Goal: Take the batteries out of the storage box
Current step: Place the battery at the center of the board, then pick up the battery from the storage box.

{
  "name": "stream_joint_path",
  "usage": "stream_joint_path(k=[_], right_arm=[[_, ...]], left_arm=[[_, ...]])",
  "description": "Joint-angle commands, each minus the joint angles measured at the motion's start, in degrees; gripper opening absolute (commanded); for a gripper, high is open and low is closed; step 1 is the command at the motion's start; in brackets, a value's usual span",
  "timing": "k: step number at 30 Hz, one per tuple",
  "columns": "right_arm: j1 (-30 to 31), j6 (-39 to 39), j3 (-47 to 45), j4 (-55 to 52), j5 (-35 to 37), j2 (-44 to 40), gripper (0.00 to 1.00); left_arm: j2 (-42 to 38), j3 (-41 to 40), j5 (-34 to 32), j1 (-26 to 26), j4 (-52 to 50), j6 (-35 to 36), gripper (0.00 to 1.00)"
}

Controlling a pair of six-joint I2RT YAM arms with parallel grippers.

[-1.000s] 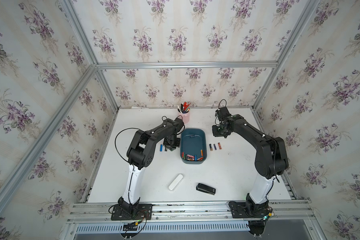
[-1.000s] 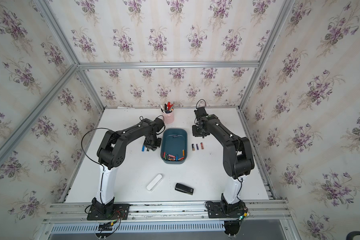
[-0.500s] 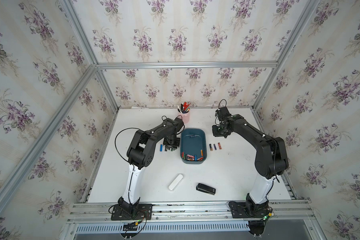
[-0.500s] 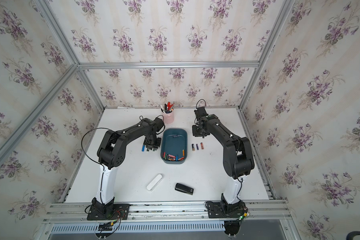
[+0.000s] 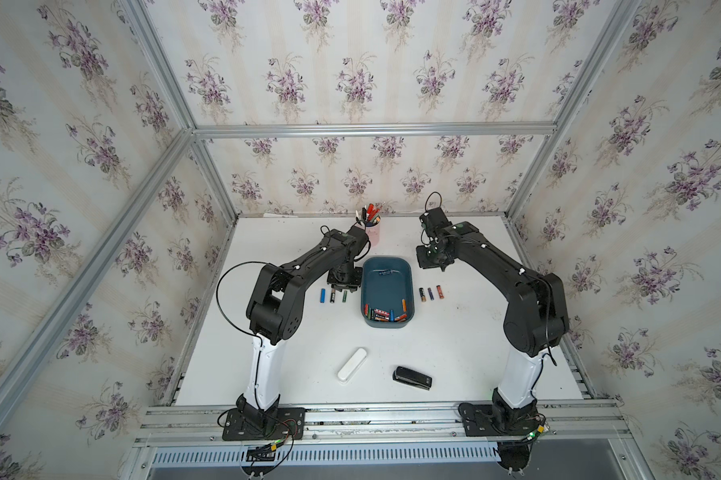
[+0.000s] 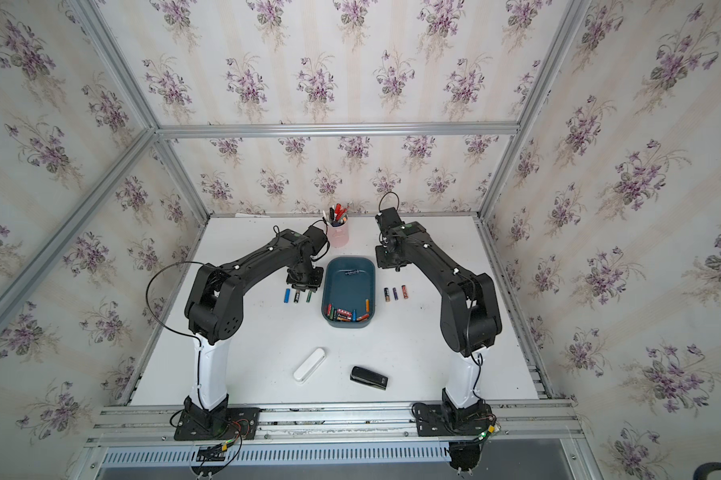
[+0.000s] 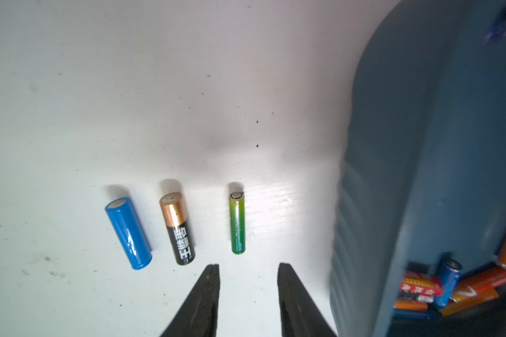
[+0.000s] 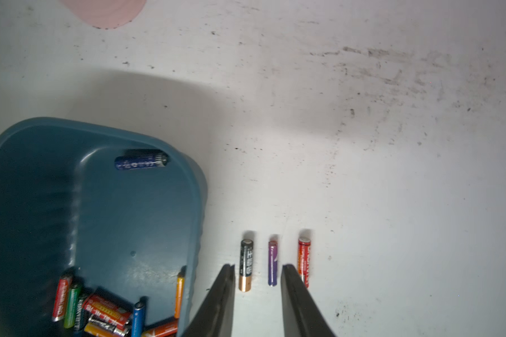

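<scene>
The left tool (image 7: 249, 265) has just let go. Its jaws now stand apart with nothing between them, and the green battery (image 7: 236, 223) lies flat on the surface (image 5: 454, 340) just ahead of the tips, touching neither. It is the third in a short row with a blue battery (image 7: 128, 233) and a black-and-copper battery (image 7: 177, 229), all outside the storage box (image 5: 386, 286), beside its left wall. The smaller views from a moment ago are too coarse to show the release itself, so I judge it from the parted jaws and the free battery.

The right tool (image 8: 257, 266) hangs over the surface just off the box's far right corner, jaws apart and empty. Below it a black battery (image 8: 246, 264), a purple battery (image 8: 272, 262) and a red battery (image 8: 303, 259) lie side by side along the box's right wall.

So six are out, but the box is not emptied. A heap of batteries (image 6: 344, 314) sits against its near end, an orange battery (image 5: 403, 305) lies along the right wall, and a lone dark blue battery (image 8: 141, 161) rests at the far end. Either free tool could go back in next, and the packed heap will probably be harder to pinch singly than the lone one
</scene>
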Motion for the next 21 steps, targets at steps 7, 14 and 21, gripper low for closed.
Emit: stream_joint_path(k=[7,14,21], right_arm=[[10.25,3.51,10.13,-13.80,7.75,7.88,0.33],[15.16,7.70,12.28,-17.20,7.72,13.53,0.34],[16.65,11.21,12.23,-20.45,9.24,17.57,0.34]], left_arm=[[-3.21,-2.42,0.35,0.46,0.24,0.91,0.40],[-5.13,-5.61,0.74,1.05,1.32,1.70,0.40],[-6.13,-8.92,2.11,1.27,3.04,1.99,0.40]])
